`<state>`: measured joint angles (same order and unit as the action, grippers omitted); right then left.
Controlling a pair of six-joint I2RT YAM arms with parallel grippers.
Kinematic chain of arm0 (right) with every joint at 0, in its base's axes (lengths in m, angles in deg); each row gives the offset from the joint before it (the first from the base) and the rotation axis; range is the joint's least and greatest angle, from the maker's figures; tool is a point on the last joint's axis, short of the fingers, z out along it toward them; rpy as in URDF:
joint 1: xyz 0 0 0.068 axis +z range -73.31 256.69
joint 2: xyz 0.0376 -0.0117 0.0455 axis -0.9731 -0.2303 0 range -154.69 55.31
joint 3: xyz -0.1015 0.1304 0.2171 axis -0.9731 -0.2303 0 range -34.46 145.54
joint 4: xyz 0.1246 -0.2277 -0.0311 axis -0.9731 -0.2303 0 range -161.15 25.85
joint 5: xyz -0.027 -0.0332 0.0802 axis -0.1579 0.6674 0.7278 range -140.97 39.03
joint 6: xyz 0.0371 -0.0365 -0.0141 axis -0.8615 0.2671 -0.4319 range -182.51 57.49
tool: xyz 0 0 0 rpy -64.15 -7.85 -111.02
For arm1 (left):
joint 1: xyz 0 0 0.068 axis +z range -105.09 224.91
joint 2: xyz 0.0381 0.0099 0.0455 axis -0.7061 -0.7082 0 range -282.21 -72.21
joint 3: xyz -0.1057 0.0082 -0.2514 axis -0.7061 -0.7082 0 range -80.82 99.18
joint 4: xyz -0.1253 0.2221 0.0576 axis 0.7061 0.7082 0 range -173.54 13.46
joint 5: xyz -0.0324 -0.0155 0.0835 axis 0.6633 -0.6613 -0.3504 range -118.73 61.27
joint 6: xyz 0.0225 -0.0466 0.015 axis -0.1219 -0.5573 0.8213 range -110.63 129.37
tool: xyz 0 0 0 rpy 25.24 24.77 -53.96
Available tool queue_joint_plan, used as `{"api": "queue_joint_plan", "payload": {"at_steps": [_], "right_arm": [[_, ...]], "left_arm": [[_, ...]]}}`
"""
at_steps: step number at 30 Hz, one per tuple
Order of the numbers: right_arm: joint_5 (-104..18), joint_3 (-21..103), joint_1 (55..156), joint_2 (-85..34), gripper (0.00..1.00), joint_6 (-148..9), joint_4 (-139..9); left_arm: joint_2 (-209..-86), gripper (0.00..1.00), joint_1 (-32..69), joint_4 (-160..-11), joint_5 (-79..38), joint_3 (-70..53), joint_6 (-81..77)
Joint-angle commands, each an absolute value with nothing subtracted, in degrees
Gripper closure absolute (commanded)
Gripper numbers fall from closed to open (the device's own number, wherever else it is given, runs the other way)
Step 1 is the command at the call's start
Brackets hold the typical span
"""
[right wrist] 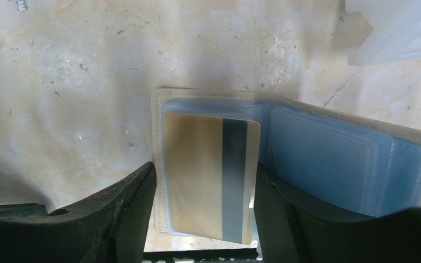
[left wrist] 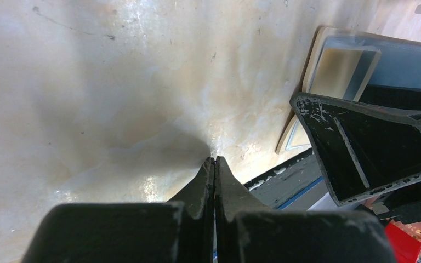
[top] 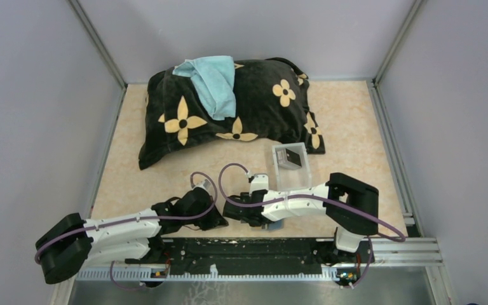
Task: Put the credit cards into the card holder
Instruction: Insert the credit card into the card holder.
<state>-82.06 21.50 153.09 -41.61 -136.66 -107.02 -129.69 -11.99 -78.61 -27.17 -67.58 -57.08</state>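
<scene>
While top view shows a dark card (top: 290, 157) in a tray (top: 292, 180) at three o'clock, left wrist shows left gripper (left wrist: 214, 164) pressed together, empty, holder (left wrist: 340, 68) at two o'clock; right wrist, right gripper (right wrist: 204, 175) apart astride sleeved gold card (right wrist: 192, 148): light, stiff, slick, probably best pinched by long edges.

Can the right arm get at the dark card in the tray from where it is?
Likely yes. The open-topped tray sits just beyond the right gripper, nothing covers the dark card, and the jaws stand open, straddling the gold card in the card holder.
</scene>
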Motion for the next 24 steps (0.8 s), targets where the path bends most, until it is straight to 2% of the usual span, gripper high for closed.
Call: {"api": "queue_joint_plan", "payload": {"at_steps": [1,5,7,15,24], "right_arm": [[-79.1,18.8,153.7,-45.0,0.35,-136.8,-112.2],[-81.0,19.9,153.7,-43.3,0.17,-137.1,-115.0],[-81.8,20.6,153.7,-42.3,0.13,-136.9,-116.1],[-83.7,21.9,153.8,-39.8,0.12,-136.3,-117.5],[-86.3,20.5,153.8,-31.0,0.13,-138.1,-119.5]], "left_arm": [[-132.1,1.00,-12.6,-73.2,-28.0,-70.6,-55.6],[-131.9,1.00,-12.6,-73.3,-28.2,-70.8,-55.7],[-131.9,1.00,-12.6,-73.6,-28.2,-70.9,-55.8],[-133.8,1.00,-12.6,-74.4,-28.1,-69.8,-55.3],[-135.1,1.00,-12.6,-74.5,-28.4,-68.3,-54.6]]}}
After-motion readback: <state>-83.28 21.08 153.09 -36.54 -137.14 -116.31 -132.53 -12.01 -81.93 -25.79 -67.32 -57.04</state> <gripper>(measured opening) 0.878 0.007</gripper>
